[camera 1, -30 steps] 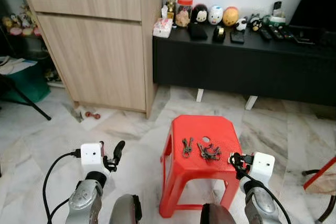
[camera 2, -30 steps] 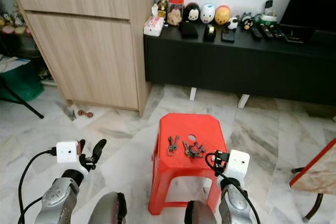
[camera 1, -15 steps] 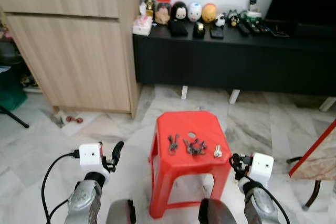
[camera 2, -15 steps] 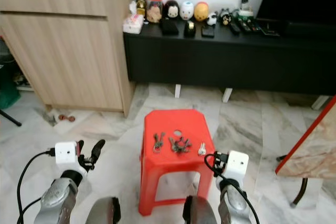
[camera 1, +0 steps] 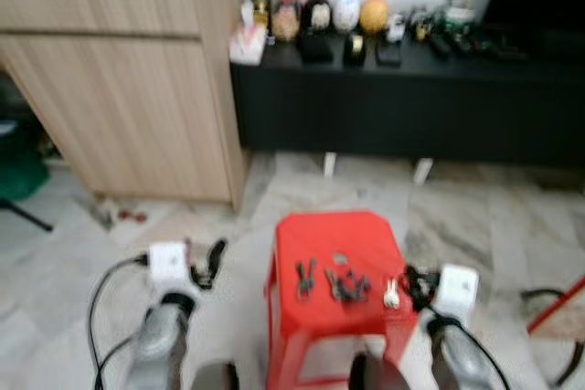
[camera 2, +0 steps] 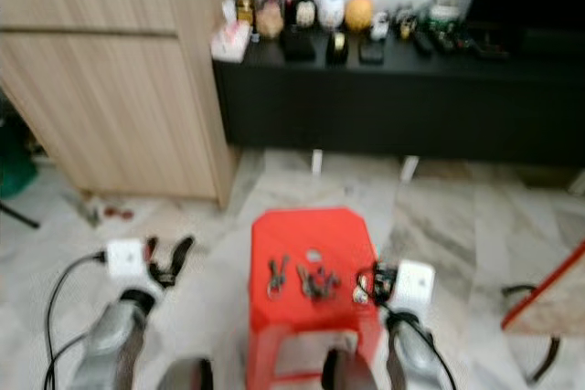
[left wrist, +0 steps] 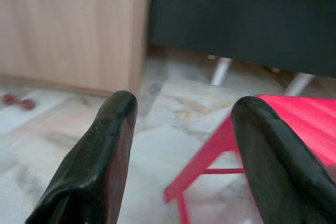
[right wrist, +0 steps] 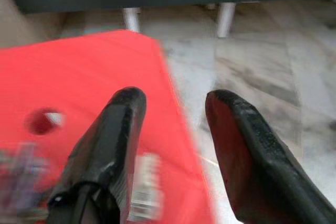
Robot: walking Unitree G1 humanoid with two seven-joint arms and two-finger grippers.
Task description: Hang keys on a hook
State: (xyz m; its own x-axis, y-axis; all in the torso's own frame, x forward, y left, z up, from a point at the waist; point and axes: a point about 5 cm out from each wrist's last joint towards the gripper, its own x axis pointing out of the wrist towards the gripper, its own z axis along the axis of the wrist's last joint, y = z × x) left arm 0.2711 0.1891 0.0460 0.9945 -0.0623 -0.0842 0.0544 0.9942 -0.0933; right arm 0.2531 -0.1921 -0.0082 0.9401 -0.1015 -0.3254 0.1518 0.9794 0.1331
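Several bunches of dark metal keys [camera 1: 331, 282] lie on the seat of a red plastic stool [camera 1: 336, 242] (a pair of small silver keys lies at its right edge). The right gripper [right wrist: 173, 111], fingers apart, hovers just beside that edge. The left gripper [left wrist: 184, 124], also spread, hangs left of the stool over the marble floor [camera 1: 462, 216]. Behind stand a wooden cabinet [camera 1: 128, 70] and a black low console [camera 1: 411, 98].

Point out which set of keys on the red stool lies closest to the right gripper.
The pair of small silver keys at the stool's right edge, just beside the right gripper. The two darker bunches lie further left, toward the stool's middle.
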